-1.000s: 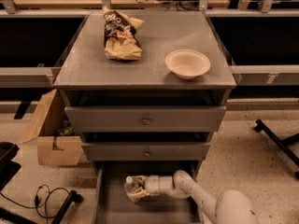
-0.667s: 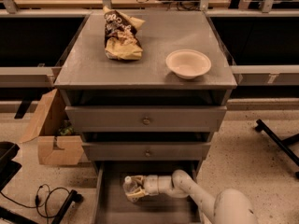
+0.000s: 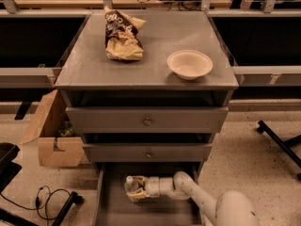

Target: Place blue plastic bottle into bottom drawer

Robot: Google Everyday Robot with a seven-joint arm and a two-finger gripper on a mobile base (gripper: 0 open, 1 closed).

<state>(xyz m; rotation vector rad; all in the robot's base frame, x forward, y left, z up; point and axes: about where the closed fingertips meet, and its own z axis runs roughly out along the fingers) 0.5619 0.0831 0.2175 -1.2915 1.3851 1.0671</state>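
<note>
Lighting: warm, from overhead, brightest on cabinet top point(image 3: 188, 29). Soft shadow under bowl point(image 3: 190, 64). Recesses above drawers near black. Bottom drawer point(image 3: 107, 206) dim; gripper point(image 3: 137, 191) inside it, in shade, apparently letting go of blue plastic bottle point(image 3: 131, 184).

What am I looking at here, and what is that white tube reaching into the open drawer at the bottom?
The white tube is a robot arm. At its end is the gripper, a two-finger clamp. It is down inside the open bottom drawer and appears to be letting go of a small clear bottle with a white cap. A single camera looks down on the front of a grey cabinet. On the cabinet's top lie a crumpled snack bag and a pale bowl. The two drawers above are shut. A cardboard box stands on the floor beside the cabinet.
</note>
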